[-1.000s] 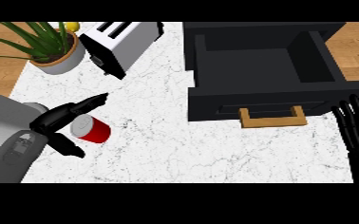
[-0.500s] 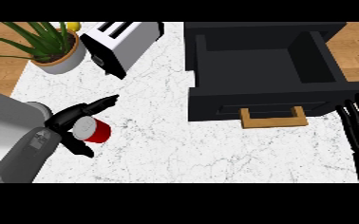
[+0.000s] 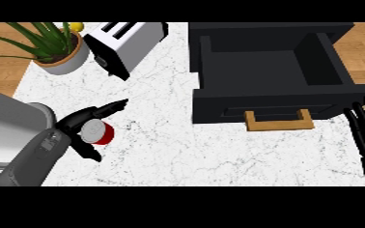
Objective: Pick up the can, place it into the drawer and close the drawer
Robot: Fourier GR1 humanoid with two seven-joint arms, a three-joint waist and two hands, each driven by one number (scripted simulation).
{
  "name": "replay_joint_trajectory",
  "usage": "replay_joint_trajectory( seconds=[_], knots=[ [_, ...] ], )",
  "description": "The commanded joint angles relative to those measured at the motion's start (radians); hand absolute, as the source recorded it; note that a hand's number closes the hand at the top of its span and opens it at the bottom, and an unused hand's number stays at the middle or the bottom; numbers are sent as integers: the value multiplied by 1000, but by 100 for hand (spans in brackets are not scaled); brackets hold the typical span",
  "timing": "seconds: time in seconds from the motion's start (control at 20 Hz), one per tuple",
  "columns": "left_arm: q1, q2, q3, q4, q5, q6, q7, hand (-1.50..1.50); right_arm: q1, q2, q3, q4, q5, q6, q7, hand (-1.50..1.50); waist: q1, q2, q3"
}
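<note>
Down at the lower left of the desk (image 3: 178, 149), my left hand (image 3: 68, 128) sits cupped about the can (image 3: 98, 132). One long finger reaches past it on the far side and the thumb lies on the near side, both fairly straight, so I judge the hand open and bracketing the can, not clamped on it. The can stands upright on the desk, silver top up and red side showing, well apart from the drawer (image 3: 264, 104). I read the task as barely begun: the grasp is not yet made, and the lift, the carry across, the drop and the closing push all remain. The drawer is pulled fully out, its wooden handle (image 3: 279, 121) facing me, and I see nothing in its dark well. At the right edge my right hand (image 3: 358, 125) rests with straight fingers, just beside the drawer's front corner. A plant pot (image 3: 64, 62) holding a green plant and a toaster (image 3: 125, 41) stand at the far left.
</note>
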Motion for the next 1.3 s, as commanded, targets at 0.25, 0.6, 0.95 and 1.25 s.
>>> replay_joint_trajectory(
  seconds=[0.25,0.6,0.95,1.25],
  knots=[
    [-11,-33,-44,-6,10,-172,-158,-150,19,28,18,-15,9,-5,-4,-150,12,-4,1],
    [-10,-54,-65,-38,63,-242,-109,150,34,20,2,-23,2,3,-4,-150,12,-7,2],
    [4,-61,-88,-122,127,-288,-75,150,55,14,-42,-22,-42,23,-38,-150,13,-10,3],
    [84,-123,206,-50,393,128,156,150,68,22,-58,-39,-30,-5,-12,-150,63,-15,4]
  ],
)
